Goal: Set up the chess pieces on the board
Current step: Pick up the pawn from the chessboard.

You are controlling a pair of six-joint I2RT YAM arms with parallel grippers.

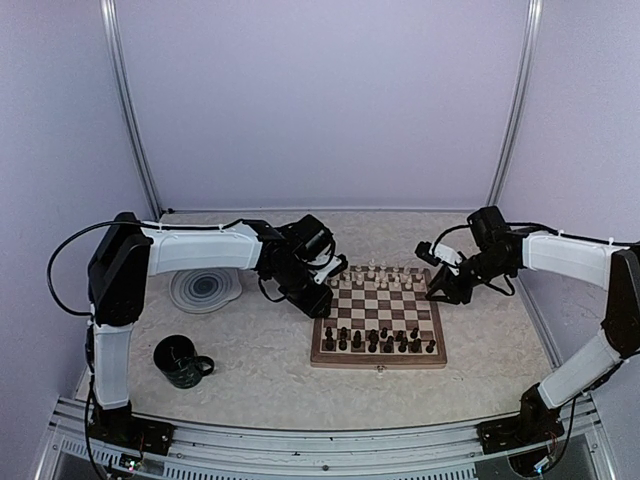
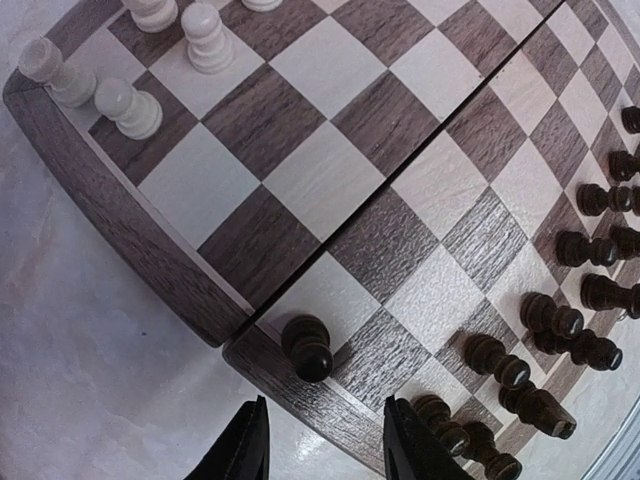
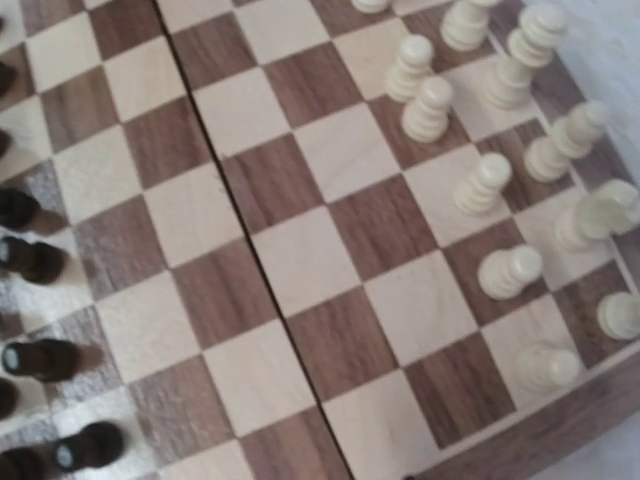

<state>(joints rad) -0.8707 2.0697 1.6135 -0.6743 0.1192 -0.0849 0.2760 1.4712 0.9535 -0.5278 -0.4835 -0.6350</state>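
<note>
At the far left of the pale speckled tabletop (image 1: pixel 260 340) stands a dark glossy mug (image 1: pixel 180 360), and behind it lies a round grey swirl-patterned plate (image 1: pixel 205 288), both well apart from the play.

The left gripper (image 2: pixel 325 455) hovers at the left edge of the square wooden chessboard (image 1: pixel 350 362) of brown and cream checks. Its two black fingers (image 2: pixel 245 450) stand moderately apart with nothing between them and touch nothing. Just beyond the fingertips, a lone dark-brown turned pawn (image 2: pixel 307 347) stands upright on a cream edge square beside the board's centre seam.

The other dark pieces (image 1: pixel 375 340) crowd the near rows. The cream pieces (image 1: pixel 375 272) line the far rows, though whether each is on its proper square is too small to tell.

These figurines look light, rigid and smooth, with narrow bases, so they should tip at a nudge and could slip from a loose pinch. The safest hold is likely from above across the slim neck under the rounded head, without brushing neighbours.

The right gripper (image 1: pixel 440 290) sits over the board's right edge by the cream rows. Its wrist camera shows only squares and pieces, no fingers, so I cannot tell how far open it is or whether it holds anything.
</note>
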